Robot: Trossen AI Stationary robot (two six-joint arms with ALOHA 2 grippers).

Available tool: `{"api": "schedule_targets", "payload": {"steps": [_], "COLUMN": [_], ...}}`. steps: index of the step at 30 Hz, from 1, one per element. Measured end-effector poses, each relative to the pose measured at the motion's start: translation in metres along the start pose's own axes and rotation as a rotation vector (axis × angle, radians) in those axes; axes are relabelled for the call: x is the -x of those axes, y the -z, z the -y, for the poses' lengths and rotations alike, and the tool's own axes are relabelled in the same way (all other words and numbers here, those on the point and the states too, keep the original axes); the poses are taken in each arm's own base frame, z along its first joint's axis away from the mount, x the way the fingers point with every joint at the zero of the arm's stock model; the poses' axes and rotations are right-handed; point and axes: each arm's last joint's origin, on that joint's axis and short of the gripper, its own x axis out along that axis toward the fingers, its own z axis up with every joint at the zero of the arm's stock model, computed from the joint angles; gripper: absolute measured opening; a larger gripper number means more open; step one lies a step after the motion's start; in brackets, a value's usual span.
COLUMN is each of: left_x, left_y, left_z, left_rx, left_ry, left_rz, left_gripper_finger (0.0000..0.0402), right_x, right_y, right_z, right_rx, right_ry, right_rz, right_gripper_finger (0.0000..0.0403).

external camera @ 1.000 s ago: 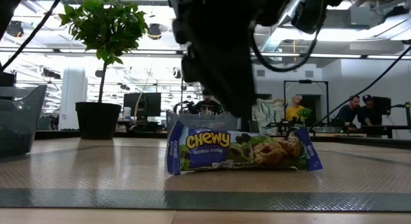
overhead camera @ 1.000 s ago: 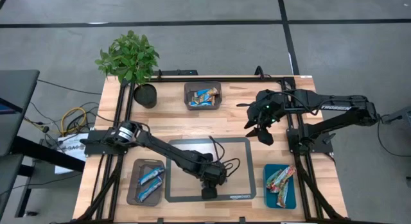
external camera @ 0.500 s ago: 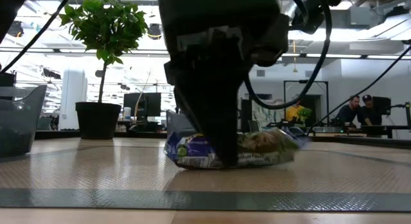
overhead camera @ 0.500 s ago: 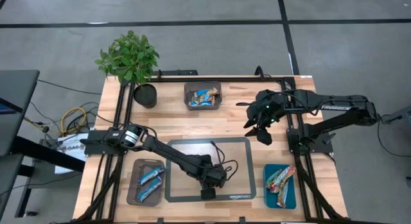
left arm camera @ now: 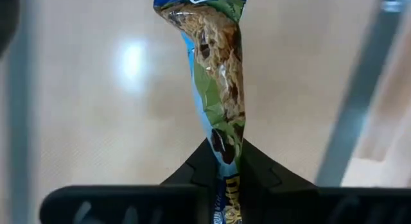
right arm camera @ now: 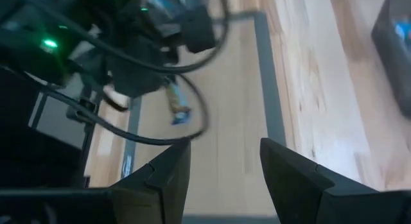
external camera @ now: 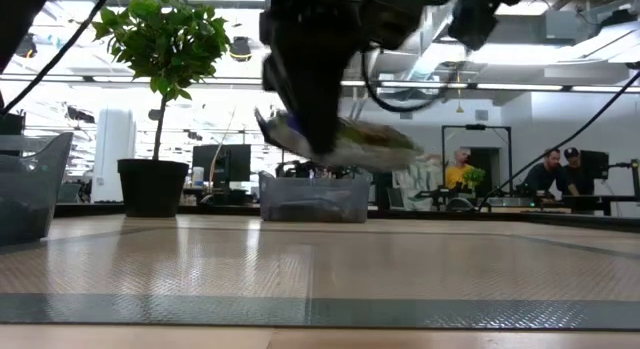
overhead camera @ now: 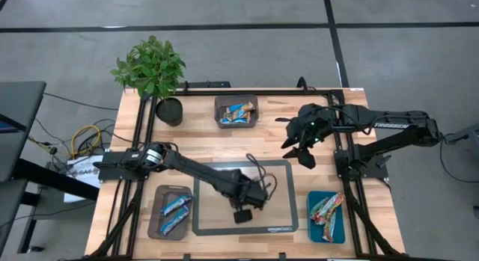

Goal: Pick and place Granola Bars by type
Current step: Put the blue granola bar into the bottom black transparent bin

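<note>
Wooden table (overhead camera: 277,145) under the lights, and over the grey-rimmed mat (overhead camera: 278,216) the left gripper (left arm camera: 226,165) pinches a green-and-blue granola bar (left arm camera: 217,89), lifted clear of the surface. Off to the right, the right gripper (right arm camera: 221,166) hangs above the table with fingers spread, holding nothing.

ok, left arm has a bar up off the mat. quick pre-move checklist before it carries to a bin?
1. Grip: left gripper shut on the green-marked granola bar, pinched near its middle: ok.
2. Lift: bar hangs above the mat, not touching: ok.
3. Mat: no other bar left on it: ok.
4. Right gripper open, waiting over the table's right side, off the mat: ok.
5. Matching bin: the bin at lower left holds blue bars, the teal tray mixed colours; match: cannot tell.
</note>
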Motion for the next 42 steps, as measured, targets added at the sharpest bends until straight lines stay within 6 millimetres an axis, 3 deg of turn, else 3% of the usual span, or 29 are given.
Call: {"api": "schedule_targets", "payload": {"steps": [5, 9, 13, 17, 22, 28, 34, 42], "left_x": [0.036, 0.078, 0.109, 0.128, 0.12, 0.097, 0.083, 0.082], "left_y": [0.01, 0.028, 0.057, 0.102, 0.168, 0.22, 0.248, 0.257], "left_z": [-0.018, -0.029, -0.038, -0.057, -0.076, -0.068, -0.054, -0.048], "left_rx": [0.092, 0.201, 0.319, 0.422, 0.633, 0.851, 0.916, 0.961], "left_ry": [-0.115, -0.157, -0.153, -0.096, 0.032, 0.195, 0.179, 0.157], "left_rz": [-0.064, -0.055, -0.024, -0.059, -0.146, -0.116, -0.179, -0.168], "left_gripper_finger": [0.0018, 0.0018, 0.0017, 0.0016, 0.0016, 0.0017, 0.0022, 0.0084], "right_x": [0.0, 0.001, 0.001, 0.001, 0.001, 0.001, 0.001, 0.001], "right_y": [-0.011, -0.015, -0.014, -0.014, -0.014, -0.014, -0.014, -0.014], "right_z": [-0.003, -0.004, -0.005, -0.006, -0.006, -0.006, -0.005, -0.005], "right_rx": [0.075, 0.116, 0.153, 0.183, 0.195, 0.194, 0.192, 0.192], "right_ry": [-0.022, -0.04, -0.064, -0.087, -0.086, -0.086, -0.083, -0.081], "right_rz": [0.111, 0.148, 0.145, 0.145, 0.144, 0.142, 0.142, 0.143], "right_gripper_finger": [0.0177, 0.0177, 0.0177, 0.0177, 0.0177, 0.0177, 0.0177, 0.0177]}}
